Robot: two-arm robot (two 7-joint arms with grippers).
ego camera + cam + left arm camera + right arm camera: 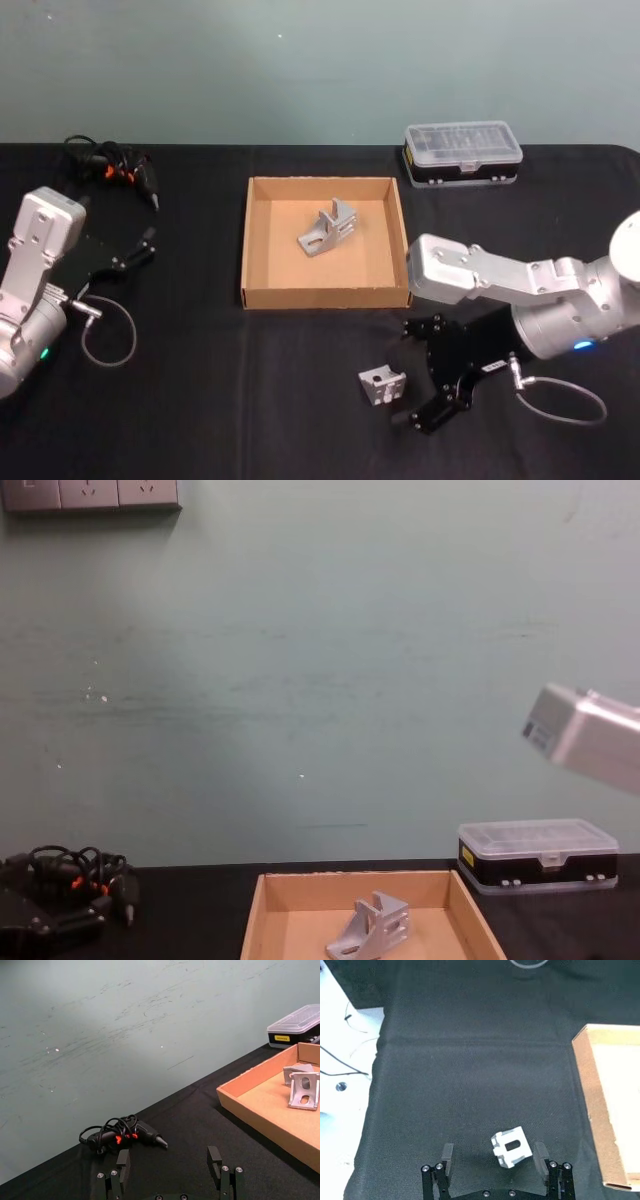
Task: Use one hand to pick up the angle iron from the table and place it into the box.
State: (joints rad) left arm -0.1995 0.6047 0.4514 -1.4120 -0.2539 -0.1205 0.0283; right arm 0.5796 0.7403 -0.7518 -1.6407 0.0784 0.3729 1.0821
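Pale cast metal marks the angle iron (382,385), which lies on the black table (200,400) just in front of the box (325,297), near its right front corner. The right gripper (412,378) is low over it with its fingers (540,1154) spread apart, one on each side of the piece and neither seen to touch it. In the right wrist view the iron sits nearer one finger than the other. That straddle reads as the set-up for a pinch across the iron's short width, so the step in hand is judged to be the grasp, with the lift and carry to the box not yet done. The iron is skewed against the line between the fingers, its slotted face turned up toward the wrist camera. It is stubby, so its long axis is hard to call; it seems to run roughly along the gripper's reach, slightly turned. Two other brackets (328,230) already rest inside the box, one propped on an edge. The left gripper (135,252) sits parked at the table's left, fingers apart, holding nothing.
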